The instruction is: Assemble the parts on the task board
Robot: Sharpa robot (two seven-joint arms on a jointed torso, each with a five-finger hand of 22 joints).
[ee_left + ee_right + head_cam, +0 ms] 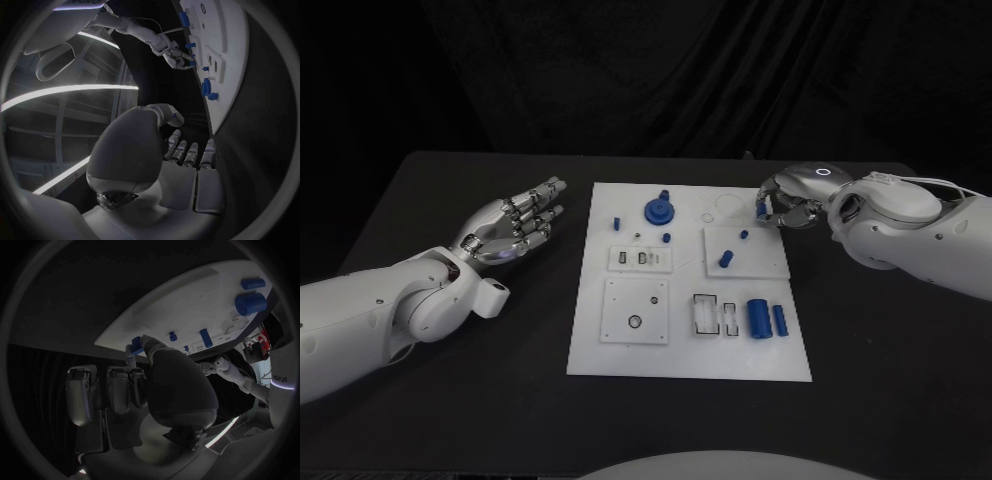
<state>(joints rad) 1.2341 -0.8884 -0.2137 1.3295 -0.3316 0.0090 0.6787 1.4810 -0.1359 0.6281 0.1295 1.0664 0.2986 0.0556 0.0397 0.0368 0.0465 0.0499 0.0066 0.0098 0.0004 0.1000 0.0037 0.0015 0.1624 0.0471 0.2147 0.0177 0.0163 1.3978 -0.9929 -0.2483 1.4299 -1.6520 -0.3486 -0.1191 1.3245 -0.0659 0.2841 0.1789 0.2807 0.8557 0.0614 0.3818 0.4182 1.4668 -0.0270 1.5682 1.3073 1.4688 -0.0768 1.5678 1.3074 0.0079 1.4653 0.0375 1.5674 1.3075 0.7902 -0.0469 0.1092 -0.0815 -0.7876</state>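
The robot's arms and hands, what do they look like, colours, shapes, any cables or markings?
Both arms are bulky, rounded, glossy white shells. The left hand is silver metal with segmented fingers and a small blue glow at its base. The right hand is the same silver build, topped at the wrist by a rounded grey cap bearing a lit white ring. Thin white cables run along the right forearm.

Blue parts (759, 318) on white task board (678, 355)
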